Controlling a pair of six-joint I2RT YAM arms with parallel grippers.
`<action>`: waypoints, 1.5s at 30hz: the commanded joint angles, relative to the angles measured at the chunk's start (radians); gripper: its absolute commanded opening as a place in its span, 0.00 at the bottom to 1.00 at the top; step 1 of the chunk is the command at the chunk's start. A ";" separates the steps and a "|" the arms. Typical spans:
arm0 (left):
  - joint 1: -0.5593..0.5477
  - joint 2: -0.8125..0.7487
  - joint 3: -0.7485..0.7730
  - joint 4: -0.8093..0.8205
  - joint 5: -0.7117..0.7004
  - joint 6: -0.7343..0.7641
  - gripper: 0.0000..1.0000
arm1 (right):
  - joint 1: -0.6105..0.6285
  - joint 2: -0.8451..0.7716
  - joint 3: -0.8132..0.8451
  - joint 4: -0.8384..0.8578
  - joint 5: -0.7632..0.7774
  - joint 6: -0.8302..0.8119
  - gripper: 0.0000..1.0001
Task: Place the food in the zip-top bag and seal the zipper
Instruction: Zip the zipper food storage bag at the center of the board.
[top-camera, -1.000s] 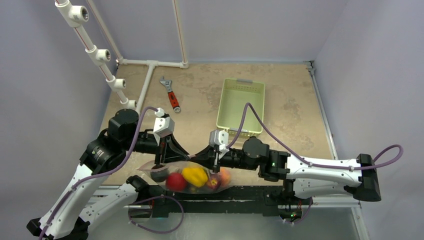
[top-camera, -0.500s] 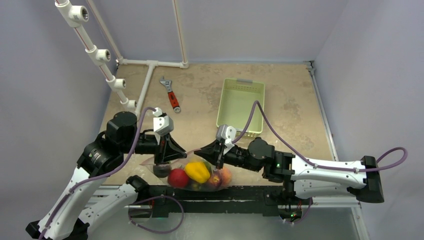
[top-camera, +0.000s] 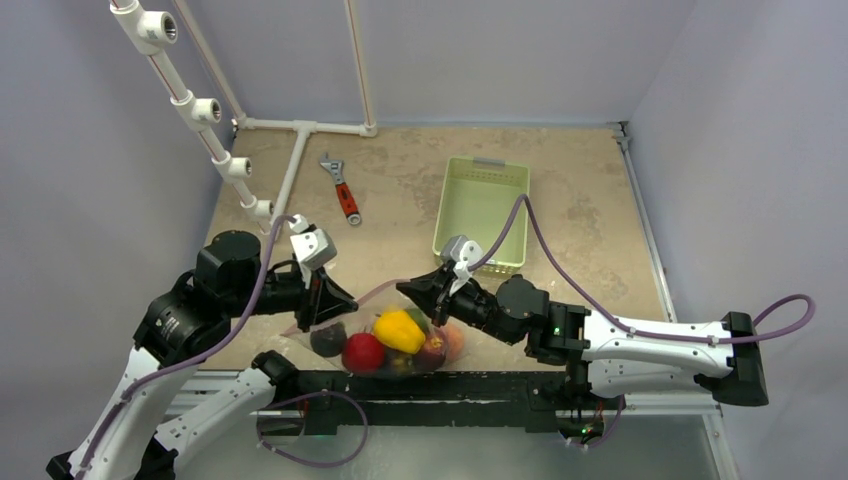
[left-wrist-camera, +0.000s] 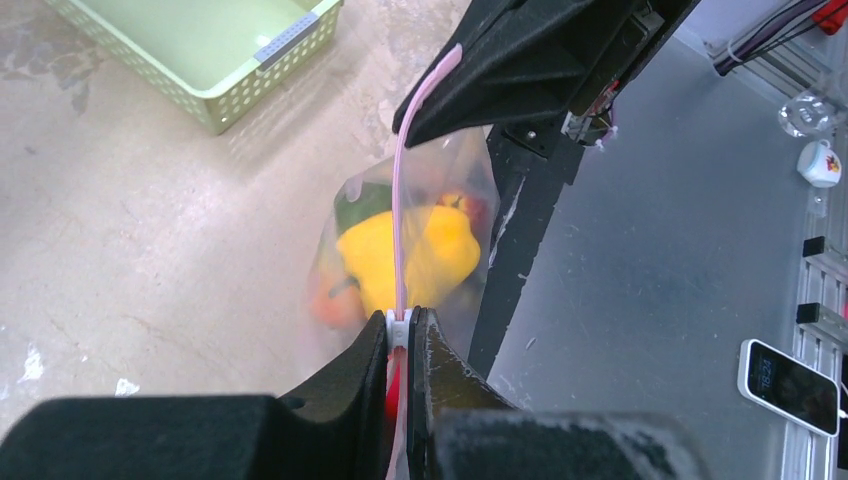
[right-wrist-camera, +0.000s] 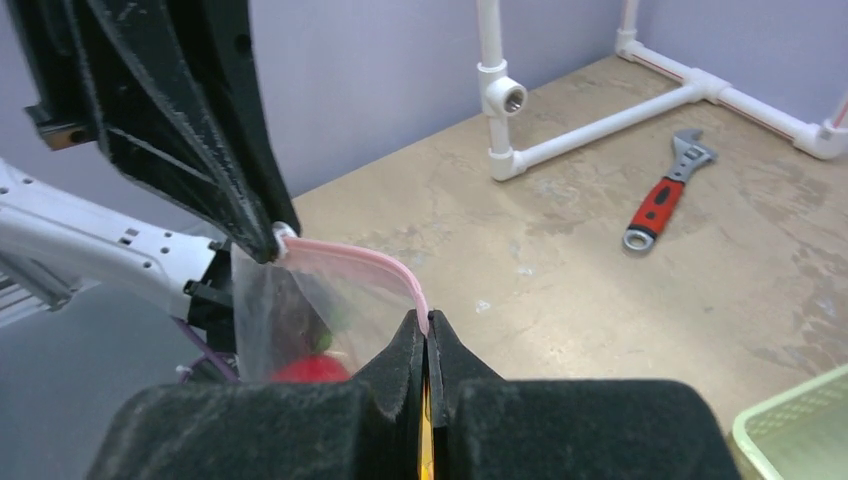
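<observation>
The clear zip-top bag (top-camera: 390, 345) hangs at the table's near edge between my two grippers. It holds the food: a yellow pepper (top-camera: 398, 330), a red tomato (top-camera: 363, 352), a dark round piece (top-camera: 327, 340) and an orange piece (top-camera: 450, 342). My left gripper (top-camera: 348, 301) is shut on the pink zipper (left-wrist-camera: 398, 230) at a white slider, as the left wrist view (left-wrist-camera: 402, 325) shows. My right gripper (top-camera: 402, 289) is shut on the zipper's other end, as the right wrist view (right-wrist-camera: 424, 322) shows. The pink strip (right-wrist-camera: 350, 255) bows between them.
A pale green mesh basket (top-camera: 482, 210) stands behind the right arm. A red-handled wrench (top-camera: 342, 188) lies at the back left, beside white pipes (top-camera: 290, 175). The table's black front rail (top-camera: 450, 385) is just below the bag.
Both grippers have turned their tips toward each other, now farther apart. The left arm has drawn back to the left. The bag has been drawn out wider at the top and hangs lower between them.
</observation>
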 joint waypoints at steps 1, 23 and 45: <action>-0.003 -0.025 0.061 -0.071 -0.056 -0.033 0.00 | -0.021 -0.029 0.008 -0.024 0.200 0.029 0.00; -0.003 -0.092 0.140 -0.158 -0.116 -0.085 0.00 | -0.090 -0.015 0.041 -0.029 0.475 0.100 0.00; -0.003 -0.087 0.135 -0.126 -0.101 -0.068 0.00 | -0.113 -0.145 0.213 -0.091 -0.128 -0.281 0.78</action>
